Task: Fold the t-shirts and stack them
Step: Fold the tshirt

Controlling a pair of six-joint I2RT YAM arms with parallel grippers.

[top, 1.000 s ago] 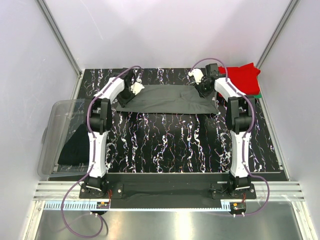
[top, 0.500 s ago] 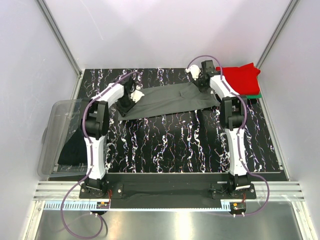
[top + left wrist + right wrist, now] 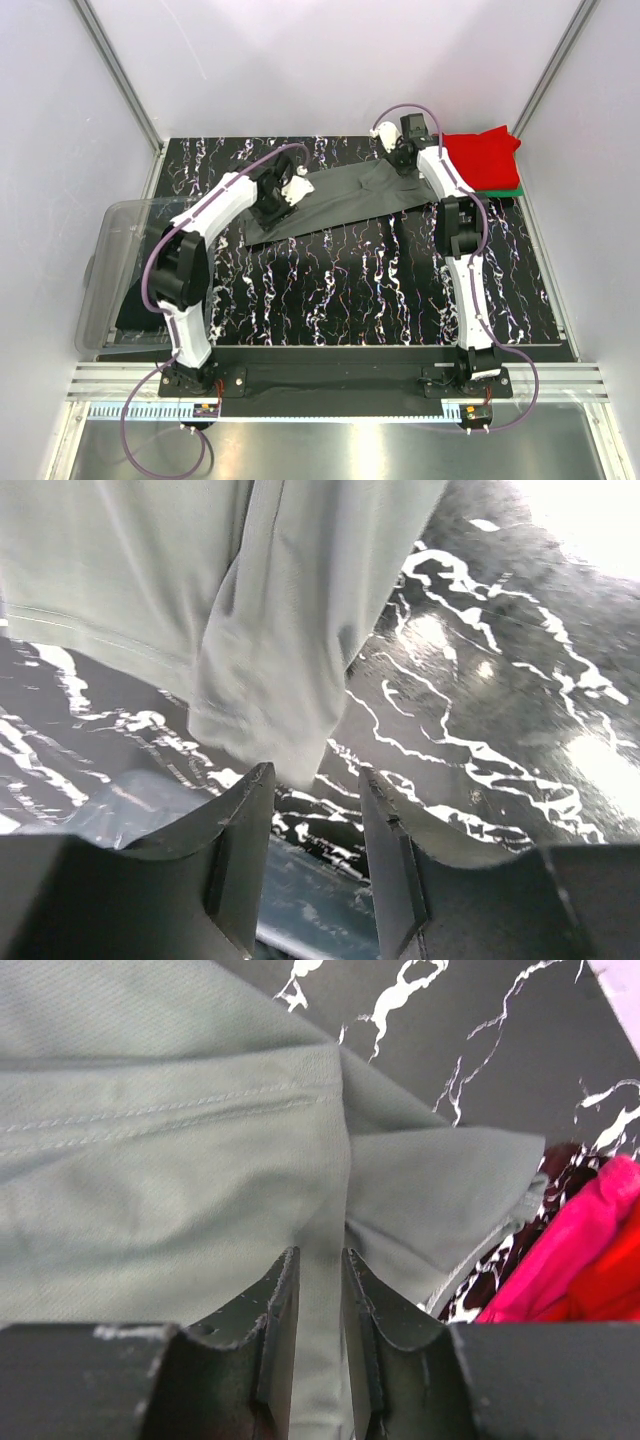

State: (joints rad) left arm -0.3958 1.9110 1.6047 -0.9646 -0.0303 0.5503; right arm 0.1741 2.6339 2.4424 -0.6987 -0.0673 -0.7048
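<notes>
Nearest on the left, a clear plastic tub [image 3: 110,225] sat at the left edge of the marbled black table [image 3: 350,290]. A black t-shirt [image 3: 145,295] lay bunched inside it, toward its near right side.

Further in, the left gripper [image 3: 288,192] [image 3: 315,775] had its two fingers apart at a hanging fold of the dark grey t-shirt [image 3: 345,195] [image 3: 290,610], with the tip of the fold between their tips. The shirt stretched across the far half of the table from that gripper to the right one, its left part lying on the table top.

The right gripper [image 3: 400,160] [image 3: 320,1255] was pinched nearly together on the shirt's far right part, near a stitched hem.

At the far right corner, just beside that gripper, a red t-shirt [image 3: 485,155] [image 3: 590,1250] lay on a green t-shirt [image 3: 512,190], of which only an edge showed.
</notes>
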